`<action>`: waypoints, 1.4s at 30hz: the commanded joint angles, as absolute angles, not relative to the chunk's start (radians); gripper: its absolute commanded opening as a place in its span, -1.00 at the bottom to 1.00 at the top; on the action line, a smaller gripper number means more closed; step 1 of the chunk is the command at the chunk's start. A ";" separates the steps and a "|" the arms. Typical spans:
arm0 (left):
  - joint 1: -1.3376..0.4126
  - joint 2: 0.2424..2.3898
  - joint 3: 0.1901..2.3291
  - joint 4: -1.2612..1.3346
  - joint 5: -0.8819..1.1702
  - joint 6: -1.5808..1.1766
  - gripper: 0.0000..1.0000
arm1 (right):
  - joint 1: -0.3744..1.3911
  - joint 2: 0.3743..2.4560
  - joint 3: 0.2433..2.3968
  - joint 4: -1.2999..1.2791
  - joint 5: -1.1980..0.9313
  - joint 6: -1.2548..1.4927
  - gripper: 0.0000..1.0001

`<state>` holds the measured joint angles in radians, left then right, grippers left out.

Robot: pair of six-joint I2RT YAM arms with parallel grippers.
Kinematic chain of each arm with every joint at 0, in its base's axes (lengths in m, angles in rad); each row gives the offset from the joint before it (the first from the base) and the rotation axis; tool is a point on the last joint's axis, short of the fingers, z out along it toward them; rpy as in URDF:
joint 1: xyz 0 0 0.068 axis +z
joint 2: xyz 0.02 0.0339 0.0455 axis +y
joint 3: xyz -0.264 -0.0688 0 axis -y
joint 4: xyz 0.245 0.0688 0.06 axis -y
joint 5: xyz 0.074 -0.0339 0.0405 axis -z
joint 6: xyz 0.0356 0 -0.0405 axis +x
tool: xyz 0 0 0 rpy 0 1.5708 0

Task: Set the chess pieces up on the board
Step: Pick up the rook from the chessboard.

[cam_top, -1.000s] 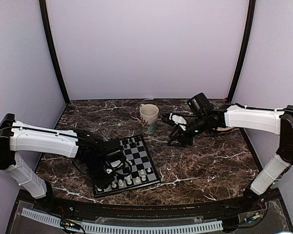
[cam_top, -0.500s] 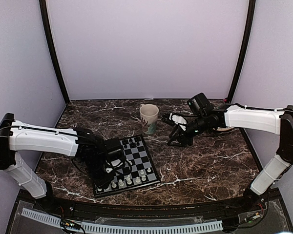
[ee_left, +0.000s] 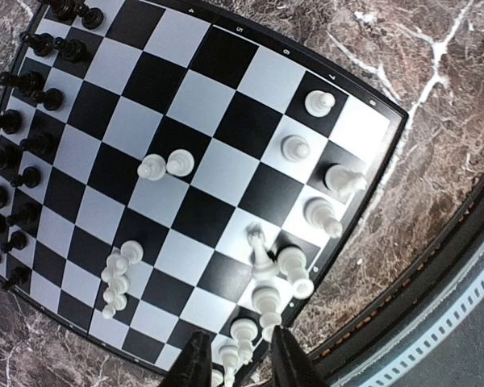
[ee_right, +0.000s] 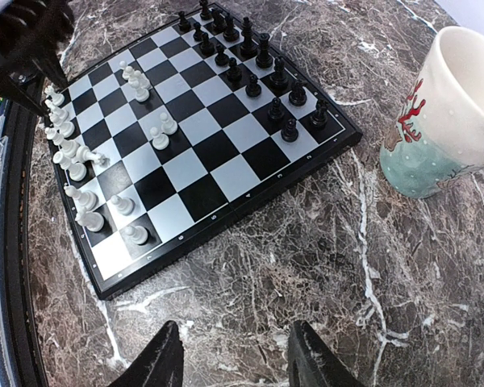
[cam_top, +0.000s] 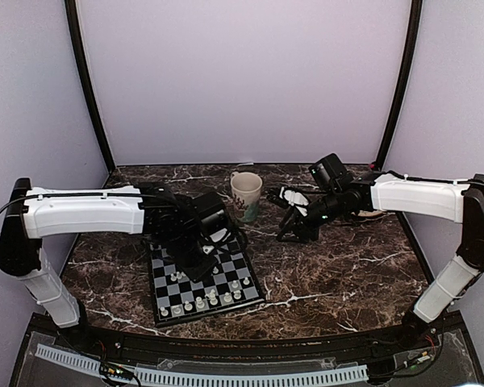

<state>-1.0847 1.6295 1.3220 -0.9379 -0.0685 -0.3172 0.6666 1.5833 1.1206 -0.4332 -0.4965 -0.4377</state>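
Board: small square board of dark and pale checks. It sits on the worktop left of centre, nearer the near edge and turned askew to it. A mug stands beyond it toward the far edge.
Chess pieces: every one of the chess pieces in view is on the board; none is held.
Black pieces: the black pieces stand upright in two rows on the board's side facing the worktop's far edge.
White pieces: the white pieces gather on the side facing the near edge in ragged rows. Two stand mid-board, and several small ones bunch close together.
Tipped white piece: the tipped white piece leans among its neighbours in the near rows.
Left hand: the left hand hovers above the white side, fingers apart and nothing between them.
Right hand: the right hand is over the worktop right of the mug, off the board, fingers apart and empty.
Handling (judged): very light, rigid and smooth; easily knocked over, and crowded neighbours may topple.
Hold (judged): pinch the narrow upper body from above, with a finger either side.
Long axis: vertical for standing pieces, base down; slanted toward the board's surface for the tipped one. The square board has no long axis.
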 commanded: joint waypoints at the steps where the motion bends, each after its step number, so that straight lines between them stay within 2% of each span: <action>1: -1.086 1.725 1.377 -1.000 -0.125 -0.300 -0.44 | 0.661 1.560 1.111 -0.418 -0.494 -0.451 -0.11; 17: -1.051 1.772 1.338 -0.951 -0.002 -0.274 -0.41 | 0.661 1.566 1.110 -0.420 -0.495 -0.459 -0.11; 42: -1.046 1.849 1.307 -0.910 0.019 -0.236 -0.30 | 0.661 1.580 1.111 -0.423 -0.492 -0.466 -0.11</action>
<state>-1.0508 1.8381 1.3254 -0.9100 0.0147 -0.2489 0.6666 1.5833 1.1194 -0.4332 -0.4957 -0.4561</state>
